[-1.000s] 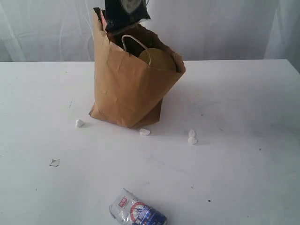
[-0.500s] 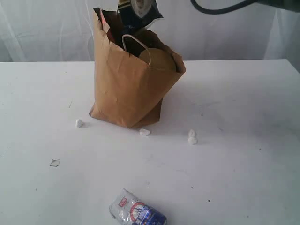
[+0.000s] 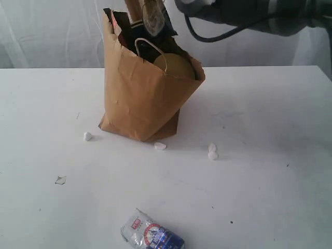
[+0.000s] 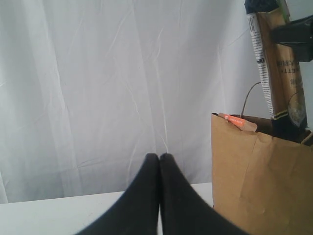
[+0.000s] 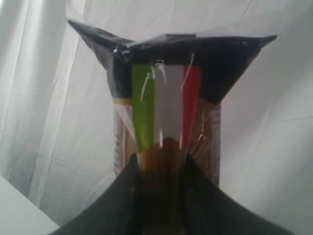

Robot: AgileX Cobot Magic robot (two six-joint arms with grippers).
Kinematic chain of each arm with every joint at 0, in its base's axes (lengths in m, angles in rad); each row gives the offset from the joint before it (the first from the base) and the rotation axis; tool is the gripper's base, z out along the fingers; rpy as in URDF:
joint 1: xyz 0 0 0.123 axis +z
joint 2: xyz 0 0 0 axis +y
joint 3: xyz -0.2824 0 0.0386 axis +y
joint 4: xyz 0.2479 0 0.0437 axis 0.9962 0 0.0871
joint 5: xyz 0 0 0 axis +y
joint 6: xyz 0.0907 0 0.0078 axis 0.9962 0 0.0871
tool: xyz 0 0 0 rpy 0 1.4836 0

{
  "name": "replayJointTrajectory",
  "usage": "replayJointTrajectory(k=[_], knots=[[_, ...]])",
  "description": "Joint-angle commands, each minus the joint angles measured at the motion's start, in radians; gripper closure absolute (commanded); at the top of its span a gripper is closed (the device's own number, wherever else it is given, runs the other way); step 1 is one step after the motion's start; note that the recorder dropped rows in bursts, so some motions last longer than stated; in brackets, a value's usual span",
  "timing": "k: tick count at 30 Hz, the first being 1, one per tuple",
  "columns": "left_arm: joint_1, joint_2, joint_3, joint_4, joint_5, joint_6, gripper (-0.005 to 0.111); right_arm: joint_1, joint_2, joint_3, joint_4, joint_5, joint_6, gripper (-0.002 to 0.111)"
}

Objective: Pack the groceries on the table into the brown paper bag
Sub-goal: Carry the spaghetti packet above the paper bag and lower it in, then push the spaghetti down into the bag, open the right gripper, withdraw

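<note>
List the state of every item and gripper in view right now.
brown paper bag: standing, mouth open, crumpled.
spaghetti pack: upright, gripped, lower end in the bag mouth.
gold-lidded jar: inside the bag, lid showing.
small white-blue packet: lying on the table, outside the bag.
right gripper: shut on spaghetti pack.
left gripper: shut, empty.

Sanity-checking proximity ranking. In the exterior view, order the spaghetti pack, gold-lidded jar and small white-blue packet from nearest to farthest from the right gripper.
1. spaghetti pack: clamped in the right gripper, upright over the bag's mouth.
2. gold-lidded jar: inside the brown paper bag, below the pack.
3. small white-blue packet: lying on the table at its front edge, apart from the bag.
</note>
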Motion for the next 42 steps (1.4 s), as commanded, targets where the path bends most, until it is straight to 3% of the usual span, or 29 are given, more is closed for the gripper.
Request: replayJointTrajectory(k=[1,9,14,17,22,28,33,42], knots=[[-0.009,-0.008,0.006,0.016,-0.006,0.001,0.107,-0.001,0.018,-0.011,-0.009,-0.185,-0.008,0.108],[-0.009,-0.008,0.006,0.016,-0.006,0.001,0.107,-0.001,0.056,-0.007,-0.007,-0.189,0.005,0.108],[-0.009,-0.008,0.006,0.016,-0.006,0.001,0.107,0.006,0.054,-0.011,-0.126,-0.286,0.319,0.108],[-0.009,-0.008,0.006,0.016,-0.006,0.001,0.107,0.024,0.054,-0.013,-0.229,-0.296,0.412,0.108],[-0.009,-0.008,0.006,0.016,-0.006,0.001,0.107,0.040,0.054,-0.013,-0.233,-0.171,0.392,0.108],[-0.009,-0.008,0.006,0.016,-0.006,0.001,0.107,0.026,0.058,-0.002,-0.229,-0.063,0.170,0.108],[-0.009,-0.008,0.006,0.016,-0.006,0.001,0.107,0.008,0.068,-0.002,-0.229,-0.009,0.145,0.108],[-0.009,-0.008,0.006,0.016,-0.006,0.001,0.107,-0.001,0.116,-0.002,-0.231,-0.205,0.145,0.108]])
